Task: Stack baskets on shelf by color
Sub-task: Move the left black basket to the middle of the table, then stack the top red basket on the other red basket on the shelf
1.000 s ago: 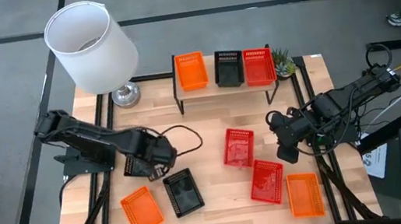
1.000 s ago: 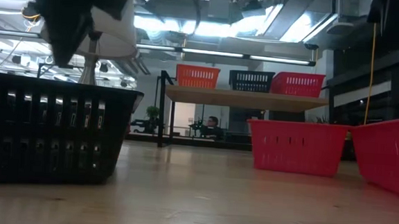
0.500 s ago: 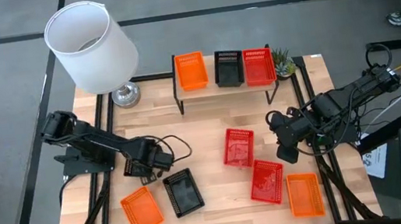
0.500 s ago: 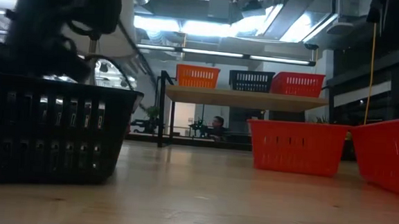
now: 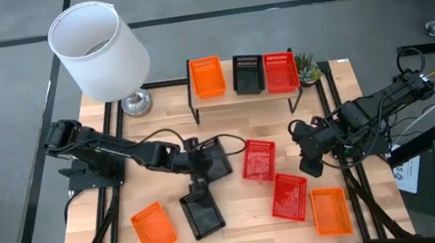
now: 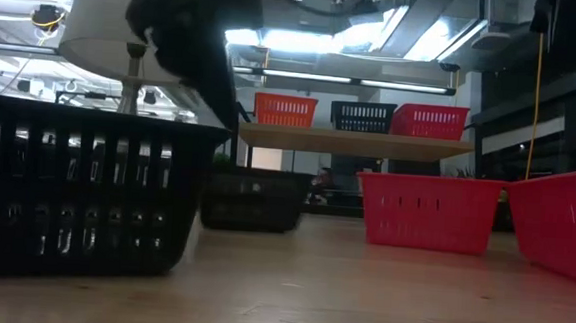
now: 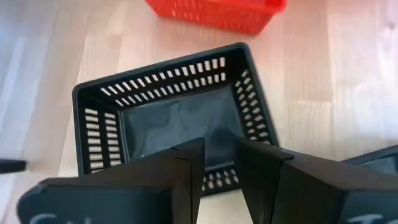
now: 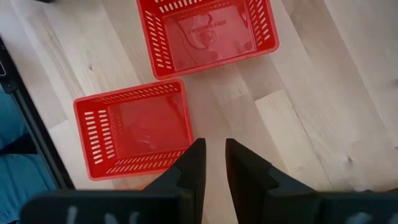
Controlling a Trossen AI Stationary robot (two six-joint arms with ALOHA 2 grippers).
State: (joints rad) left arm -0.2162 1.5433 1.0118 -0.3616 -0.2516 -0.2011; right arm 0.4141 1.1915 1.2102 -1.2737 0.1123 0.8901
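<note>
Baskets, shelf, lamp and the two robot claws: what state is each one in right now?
Shelf: holds three baskets, orange, black, red, one deep.
Held black basket: gripped at its wall by the left gripper, beside a red one.
Second black basket: loose on the table.
Red baskets: two on the table, unstacked.
Lamp: upright.
Right gripper: empty, over bare wood.

The high camera looked straight down on the whole table (image 5: 228,133). The low one sat at table height, facing level toward the shelf (image 6: 354,142), also seen from above. Each wrist camera looked close down past its claw at baskets on the table.
</note>
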